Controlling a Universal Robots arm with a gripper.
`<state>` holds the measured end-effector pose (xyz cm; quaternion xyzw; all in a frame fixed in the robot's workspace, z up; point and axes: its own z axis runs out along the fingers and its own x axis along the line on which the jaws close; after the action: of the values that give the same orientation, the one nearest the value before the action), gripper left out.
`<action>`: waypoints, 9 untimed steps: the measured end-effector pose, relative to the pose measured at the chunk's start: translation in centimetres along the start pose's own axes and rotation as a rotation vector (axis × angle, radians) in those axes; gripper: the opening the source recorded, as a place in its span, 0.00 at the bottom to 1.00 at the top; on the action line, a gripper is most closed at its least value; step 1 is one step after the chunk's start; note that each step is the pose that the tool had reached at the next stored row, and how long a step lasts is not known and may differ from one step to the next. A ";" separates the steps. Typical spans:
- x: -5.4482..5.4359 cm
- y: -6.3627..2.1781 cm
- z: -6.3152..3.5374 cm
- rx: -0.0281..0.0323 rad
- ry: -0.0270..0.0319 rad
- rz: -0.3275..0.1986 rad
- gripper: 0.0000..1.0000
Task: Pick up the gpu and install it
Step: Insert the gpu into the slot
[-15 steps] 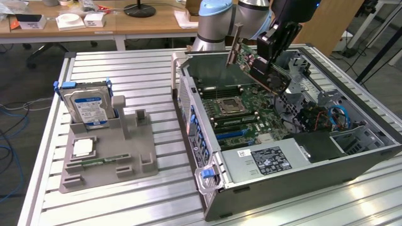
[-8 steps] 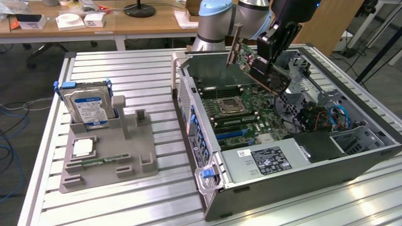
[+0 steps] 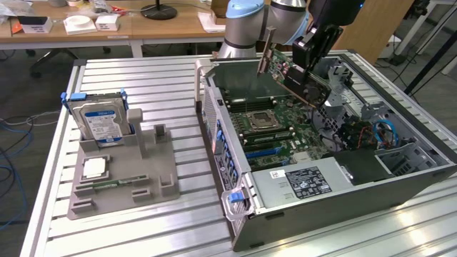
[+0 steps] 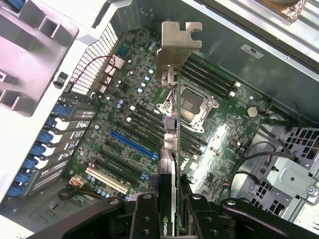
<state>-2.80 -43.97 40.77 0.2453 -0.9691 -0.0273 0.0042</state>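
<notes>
tool [image 4: 172, 211] clamps gpu [image 4: 177, 47] | edge-on in wrist view, faces hidden

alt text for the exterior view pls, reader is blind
A robot arm's claw grips the gpu, tilted, over the motherboard inside an open computer case. To the exterior view's left, a blue-labelled hard drive stands upright in a grey holder on the slatted metal table.

Behind my silver table [image 3: 143, 230] stands a long wooden desk [image 3: 179, 29] with white boxes [image 3: 80, 24]; blue cables [image 3: 14, 128] lie on the dark floor [image 3: 36, 80].
</notes>
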 end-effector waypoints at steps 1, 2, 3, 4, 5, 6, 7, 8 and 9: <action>0.0 0.00 0.00 0.0000 0.0000 -0.001 0.26; 0.0 0.00 0.00 -0.0001 0.0000 -0.002 0.26; 0.0 0.00 0.00 -0.0001 0.0000 -0.002 0.26; 0.0 0.00 0.00 -0.0001 0.0001 -0.003 0.26; 0.0 0.00 0.01 -0.0002 0.0001 -0.004 0.26; 0.0 0.00 0.00 -0.0002 0.0001 -0.005 0.26; 0.0 0.00 0.00 -0.0002 0.0002 -0.005 0.26; 0.0 0.00 0.00 -0.0002 0.0002 -0.006 0.26; 0.0 0.00 0.00 -0.0002 0.0003 -0.007 0.26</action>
<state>-2.80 -43.97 40.76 0.2486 -0.9682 -0.0274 0.0043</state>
